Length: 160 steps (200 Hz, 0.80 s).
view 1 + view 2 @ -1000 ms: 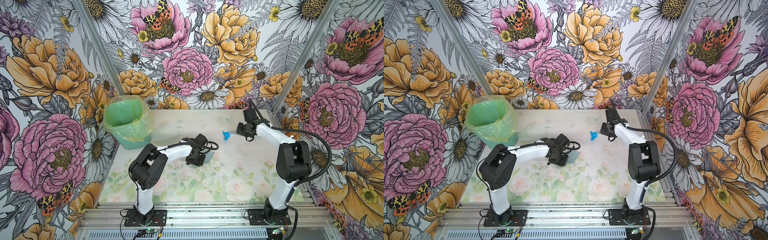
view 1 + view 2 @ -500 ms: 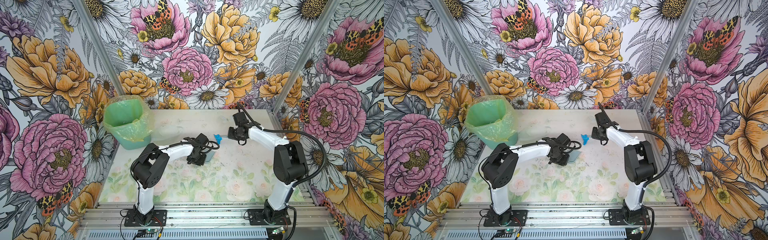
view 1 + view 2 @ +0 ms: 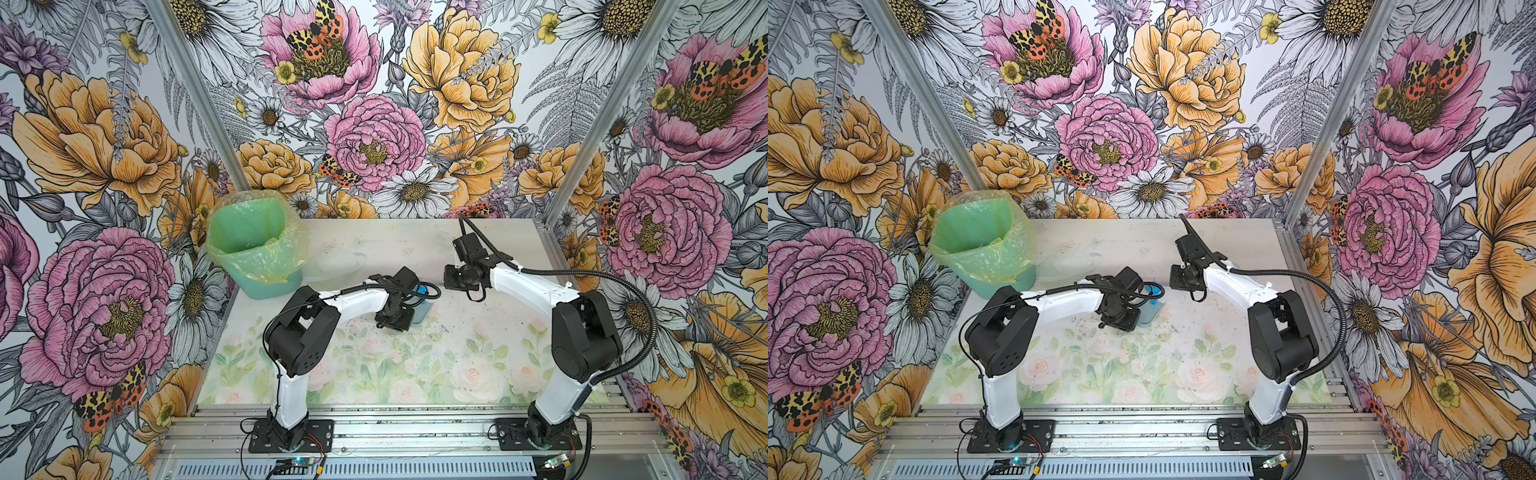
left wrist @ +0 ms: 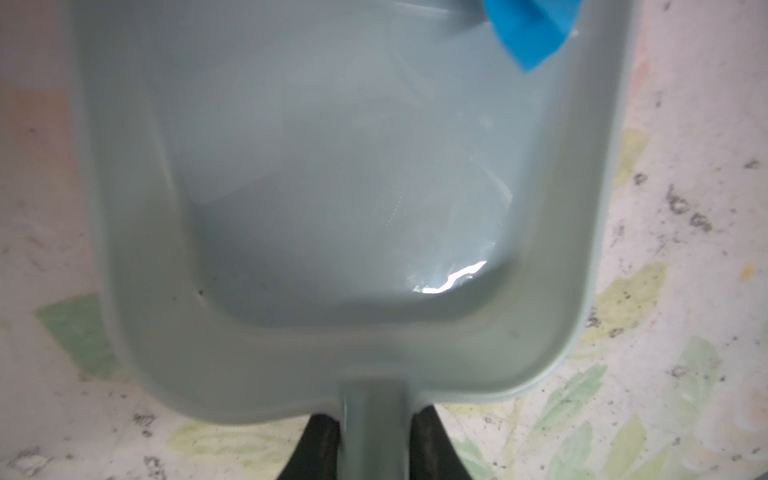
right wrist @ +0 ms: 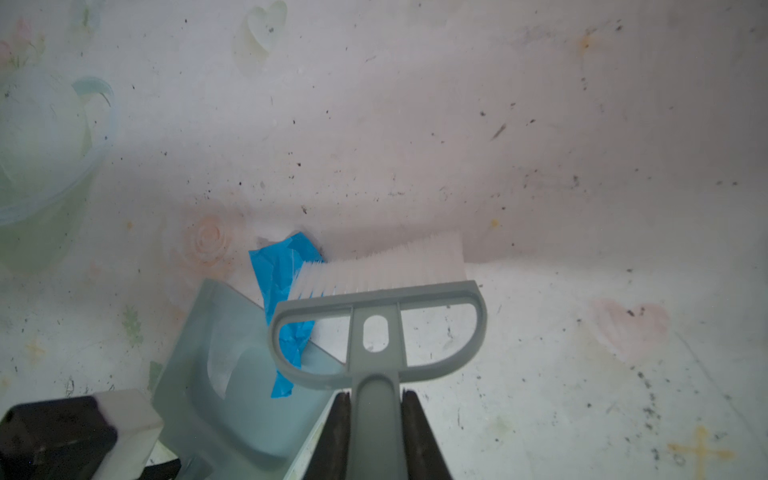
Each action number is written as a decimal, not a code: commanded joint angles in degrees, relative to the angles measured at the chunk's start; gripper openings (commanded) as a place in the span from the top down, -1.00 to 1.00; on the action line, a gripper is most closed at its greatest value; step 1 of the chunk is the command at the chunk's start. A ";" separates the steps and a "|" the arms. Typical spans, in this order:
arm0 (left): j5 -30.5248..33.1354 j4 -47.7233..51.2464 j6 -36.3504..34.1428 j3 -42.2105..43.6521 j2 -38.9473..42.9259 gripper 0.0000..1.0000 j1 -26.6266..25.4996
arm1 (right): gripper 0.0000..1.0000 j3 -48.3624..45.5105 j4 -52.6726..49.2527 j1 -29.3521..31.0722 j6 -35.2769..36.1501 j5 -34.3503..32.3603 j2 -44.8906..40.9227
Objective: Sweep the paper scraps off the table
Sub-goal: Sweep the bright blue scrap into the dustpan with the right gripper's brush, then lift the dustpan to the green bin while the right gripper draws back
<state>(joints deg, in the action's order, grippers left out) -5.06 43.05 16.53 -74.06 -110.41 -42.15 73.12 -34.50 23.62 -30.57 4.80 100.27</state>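
The left hand [image 4: 374, 438] grips the dustpan [image 4: 332, 187] low on the table [image 5: 540, 124] as a catcher, while the right hand [image 5: 378, 436], clenched on the brush [image 5: 376, 303], sets its bristles [image 5: 382, 266] against the blue paper scrap [image 5: 282, 266] straddling the pan's lip.

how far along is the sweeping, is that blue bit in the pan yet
Almost done, not quite in yet: no other scraps show on the table in both top views. In hand: the left gripper holds the dustpan, the right gripper holds the brush, its bristles on the blue paper scrap, which lies across the pan's lip, only partly in. Left: push it fully in, then probably tip it into the green bin.
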 commanded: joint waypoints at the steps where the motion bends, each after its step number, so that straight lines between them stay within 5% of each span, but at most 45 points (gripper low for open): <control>1: 0.47 -0.08 0.35 -1.06 -1.91 1.00 -0.56 | 1.00 -2.21 -0.74 1.36 -0.80 1.76 -2.84; 160: 4.11 -2.25 0.34 -0.65 -0.68 1.00 -0.48 | 1.00 -5.90 -7.91 2.66 5.67 5.74 -14.27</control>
<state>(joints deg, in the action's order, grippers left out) -3.40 42.85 16.53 -75.00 -111.09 -42.26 66.46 -40.51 26.35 -26.76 9.30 89.58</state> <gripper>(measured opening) 0.222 0.172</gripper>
